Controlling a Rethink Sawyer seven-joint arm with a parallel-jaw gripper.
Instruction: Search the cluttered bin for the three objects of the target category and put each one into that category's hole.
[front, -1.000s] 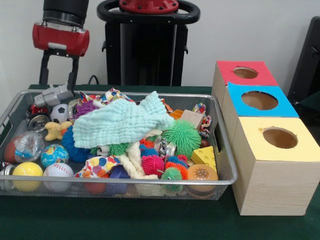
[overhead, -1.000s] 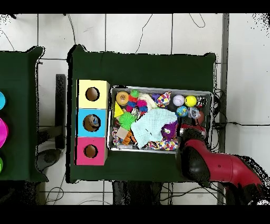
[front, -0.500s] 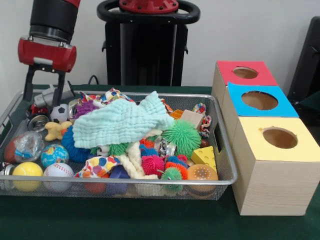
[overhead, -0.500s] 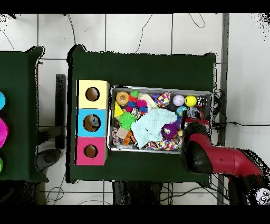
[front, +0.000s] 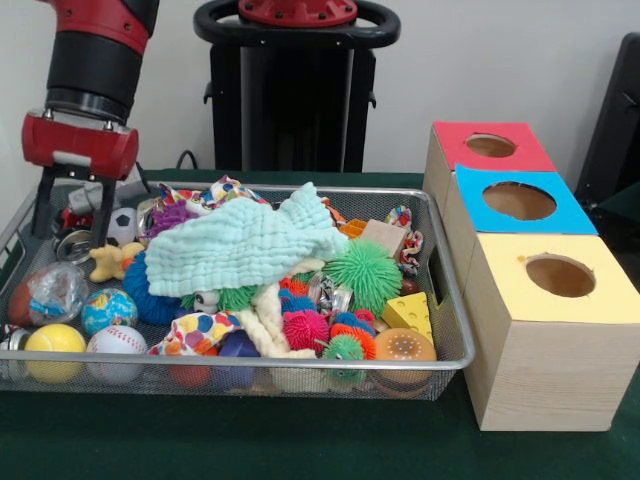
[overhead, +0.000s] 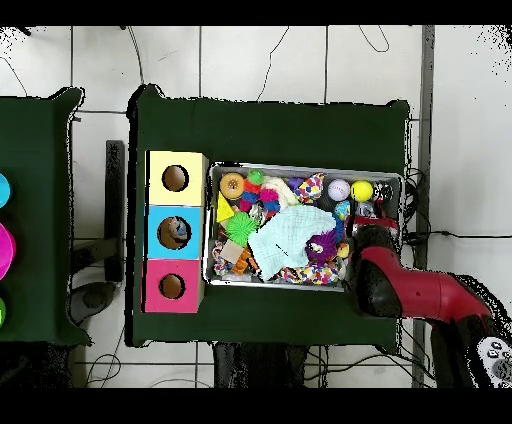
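My gripper (front: 70, 232) hangs open at the left end of the wire bin (front: 445, 300), its two black fingers (front: 101, 212) dipping just below the rim. A crushed silver can (front: 73, 247) lies under the gap between them. A small soccer ball (front: 121, 226) and a tan bone-shaped toy (front: 112, 261) sit just right of the fingers. A pale green cloth (front: 245, 243) covers the middle of the pile. Seen from above, the red arm (overhead: 405, 292) reaches over the bin's right end (overhead: 399, 200) with the gripper showing at its tip.
Three wooden boxes with round holes stand beside the bin: red top (front: 490, 146), blue top (front: 518, 201), yellow top (front: 558, 276). The bin also holds a tennis ball (front: 54, 347), baseball (front: 116, 345), green spiky ball (front: 366, 271), cheese wedge (front: 410, 312) and burger toy (front: 404, 349).
In the front view the gripper has moved left and down, from above the bin's back left corner to between the rim wires. Nothing in the bin has shifted.
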